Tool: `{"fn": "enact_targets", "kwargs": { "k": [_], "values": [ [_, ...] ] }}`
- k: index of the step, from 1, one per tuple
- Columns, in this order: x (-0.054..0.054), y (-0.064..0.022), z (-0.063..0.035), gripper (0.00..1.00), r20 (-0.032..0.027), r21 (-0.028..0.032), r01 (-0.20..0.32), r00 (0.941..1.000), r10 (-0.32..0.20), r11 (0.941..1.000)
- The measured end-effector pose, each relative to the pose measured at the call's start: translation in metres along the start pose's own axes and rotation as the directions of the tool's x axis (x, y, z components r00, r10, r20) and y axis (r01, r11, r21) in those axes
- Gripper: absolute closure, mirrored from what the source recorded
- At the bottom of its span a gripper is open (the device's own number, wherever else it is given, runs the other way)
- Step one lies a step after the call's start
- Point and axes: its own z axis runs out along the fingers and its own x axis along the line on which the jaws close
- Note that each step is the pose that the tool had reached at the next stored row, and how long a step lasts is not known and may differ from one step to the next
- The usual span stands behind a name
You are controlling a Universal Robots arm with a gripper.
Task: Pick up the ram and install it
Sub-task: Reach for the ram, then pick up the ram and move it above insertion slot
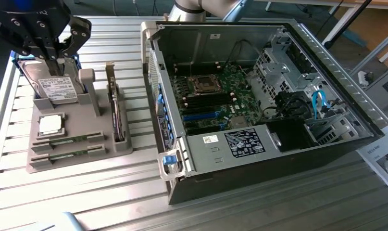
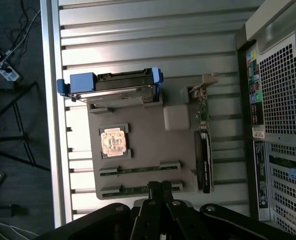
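Two green ram sticks lie side by side in slots of the grey holder (image 1: 59, 166): one ram stick (image 1: 68, 141) (image 2: 140, 170) beside the processor chip, the other ram stick (image 1: 68, 154) (image 2: 133, 189) along the holder's edge. My gripper (image 1: 53, 58) (image 2: 160, 186) hangs well above the holder with its fingers shut and nothing between them. In the wrist view the fingertips cover part of the outer stick. The open computer case (image 1: 258, 96) with its motherboard (image 1: 213, 98) stands on the exterior view's right.
The holder also carries a hard drive (image 1: 56, 86) (image 2: 120, 90) in a blue frame, a square silver processor (image 1: 51, 124) (image 2: 113, 141) and an upright expansion card (image 1: 118, 115) (image 2: 203, 160). Everything rests on a slatted metal table (image 1: 84, 202). Cables lie on the floor beyond its edge.
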Motion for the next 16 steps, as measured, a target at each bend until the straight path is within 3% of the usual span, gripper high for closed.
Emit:
{"fn": "enact_targets", "kwargs": {
  "k": [14, 16],
  "values": [
    [0.0, -0.0002, 0.0, 0.9, 0.0, 0.0, 0.001, 1.0, -0.001, 1.0],
    [0.0, -0.0002, 0.0, 0.9, -0.0017, 0.0012, 0.04, 0.9992, -0.04, 0.9992]
  ]
}}
